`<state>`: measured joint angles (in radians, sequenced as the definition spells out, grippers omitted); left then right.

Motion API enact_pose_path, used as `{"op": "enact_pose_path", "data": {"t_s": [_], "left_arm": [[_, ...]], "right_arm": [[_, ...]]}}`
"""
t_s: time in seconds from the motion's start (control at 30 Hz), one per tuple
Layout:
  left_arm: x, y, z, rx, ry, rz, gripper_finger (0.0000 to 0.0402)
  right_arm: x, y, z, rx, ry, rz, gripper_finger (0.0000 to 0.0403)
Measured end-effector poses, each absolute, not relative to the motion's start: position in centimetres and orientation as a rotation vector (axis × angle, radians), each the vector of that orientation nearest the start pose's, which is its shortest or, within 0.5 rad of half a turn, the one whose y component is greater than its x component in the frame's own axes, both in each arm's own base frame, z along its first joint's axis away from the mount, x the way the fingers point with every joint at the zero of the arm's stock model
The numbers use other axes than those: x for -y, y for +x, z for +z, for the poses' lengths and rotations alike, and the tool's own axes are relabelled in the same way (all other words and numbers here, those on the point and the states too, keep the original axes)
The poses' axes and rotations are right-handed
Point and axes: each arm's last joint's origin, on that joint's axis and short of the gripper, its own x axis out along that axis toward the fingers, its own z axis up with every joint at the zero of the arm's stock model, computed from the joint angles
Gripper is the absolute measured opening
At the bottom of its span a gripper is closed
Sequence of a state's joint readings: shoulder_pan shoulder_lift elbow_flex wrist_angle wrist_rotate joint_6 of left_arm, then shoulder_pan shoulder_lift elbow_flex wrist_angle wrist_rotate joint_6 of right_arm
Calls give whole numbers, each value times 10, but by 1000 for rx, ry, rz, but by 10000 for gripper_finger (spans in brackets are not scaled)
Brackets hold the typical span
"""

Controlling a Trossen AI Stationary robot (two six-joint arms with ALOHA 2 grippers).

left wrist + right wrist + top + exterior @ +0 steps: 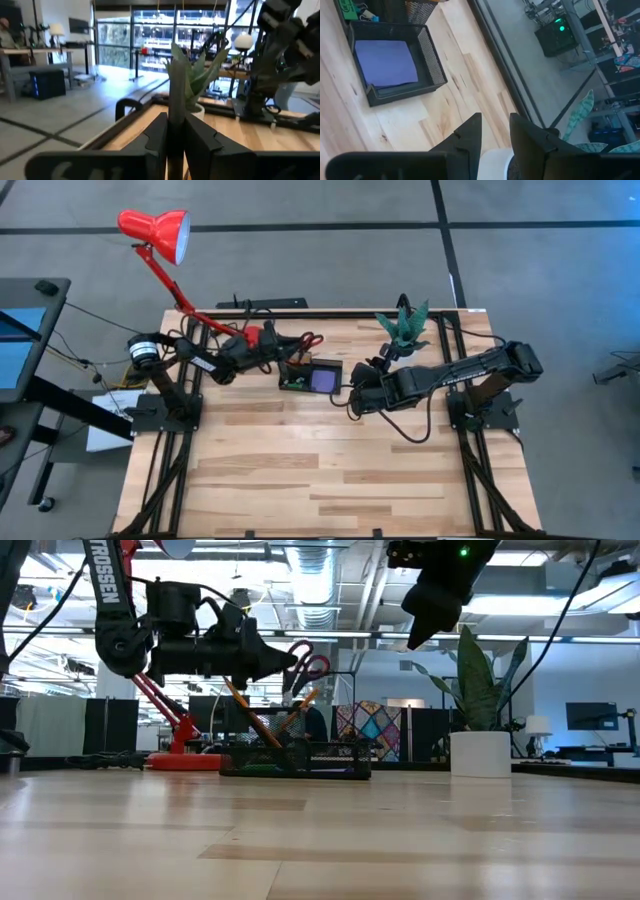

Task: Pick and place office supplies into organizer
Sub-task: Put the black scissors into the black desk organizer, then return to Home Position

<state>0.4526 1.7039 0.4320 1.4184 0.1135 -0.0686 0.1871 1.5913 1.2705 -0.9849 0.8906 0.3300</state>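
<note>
Left fingers (290, 662): clenched on scissors (310, 662) above organizer (312, 376).
Right fingers (355, 402): parted, empty.
Table (300, 480): near half bare.
Notepad (385, 62): one.

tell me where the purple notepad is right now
The purple notepad lies flat in the low open compartment of the black mesh organizer, at the table's far middle in the high view, between the red lamp base and the potted plant.

Light wood table (300, 470): black mesh organizer (311, 376) at far centre, red lamp base (185, 761) to its left, white plant pot (480, 754) at far right.
</note>
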Motion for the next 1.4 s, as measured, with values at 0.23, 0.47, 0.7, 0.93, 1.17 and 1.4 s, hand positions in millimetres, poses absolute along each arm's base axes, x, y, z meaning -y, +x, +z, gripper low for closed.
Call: {"op": "enact_pose_path", "data": {"t_s": [0.23, 0.47, 0.7, 0.93, 1.17, 1.4], "left_arm": [[-119, 255, 154, 73, -78, 329, 41], [-116, 256, 147, -10, -95, 322, 47], [-116, 256, 149, 9, -66, 318, 99], [-116, 256, 153, 42, -62, 334, 167], [-113, 246, 193, 255, -91, 366, 190], [-95, 211, 263, 488, 24, 311, 191]], "right_arm": [[-34, 299, 264, -1003, -390, -765, 93], [-34, 300, 265, -992, -382, -765, 93], [-34, 301, 265, -987, -379, -765, 93], [-34, 301, 265, -987, -380, -766, 93], [-35, 301, 265, -991, -376, -757, 93], [-34, 299, 268, -973, -387, -782, 93]]}}
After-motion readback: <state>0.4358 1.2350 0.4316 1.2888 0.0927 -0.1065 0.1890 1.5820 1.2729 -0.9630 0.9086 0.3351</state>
